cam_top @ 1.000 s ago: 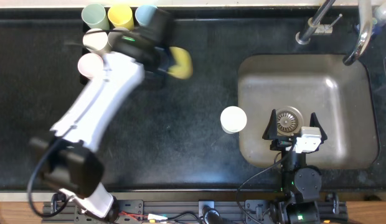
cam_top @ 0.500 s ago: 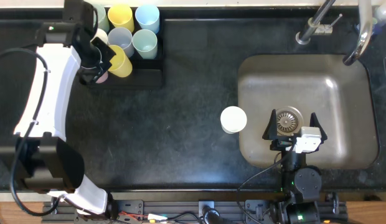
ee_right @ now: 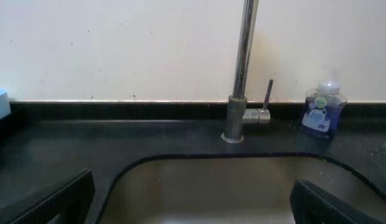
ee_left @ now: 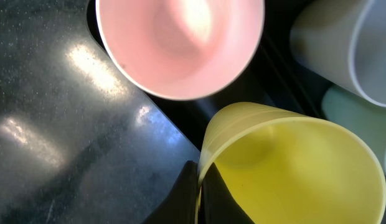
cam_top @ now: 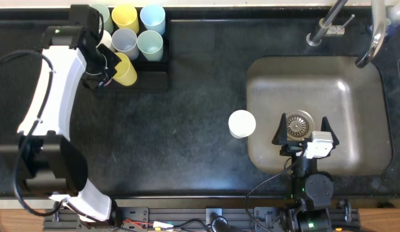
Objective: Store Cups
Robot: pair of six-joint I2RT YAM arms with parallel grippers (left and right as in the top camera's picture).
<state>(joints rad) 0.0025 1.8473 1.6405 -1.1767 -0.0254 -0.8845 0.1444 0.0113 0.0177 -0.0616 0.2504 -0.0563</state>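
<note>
At the back-left corner of the counter (cam_top: 187, 148): left gripper (cam_top: 107, 64) pinched tight on the rim of the yellow cup (cam_top: 125, 69), tilted, at the front-left edge of the black tray (cam_top: 151, 80). Just beside it, pink cup (ee_left: 180, 43) upright against the tray's left edge. Grey cup (cam_top: 124, 40) and mint cup (cam_top: 150, 44) close on the other side, little room between. Well apart from the tray, white cup (cam_top: 242, 124) on the worktop just beside the left rim of the sink (cam_top: 355, 154). Over the basin near the drain, right gripper (cam_top: 305, 132) spread wide, holding nothing. Past it, faucet (ee_right: 243, 68) and soap bottle (ee_right: 322, 115) along the back wall. Broad stretch of dark counter between tray and sink.
</note>
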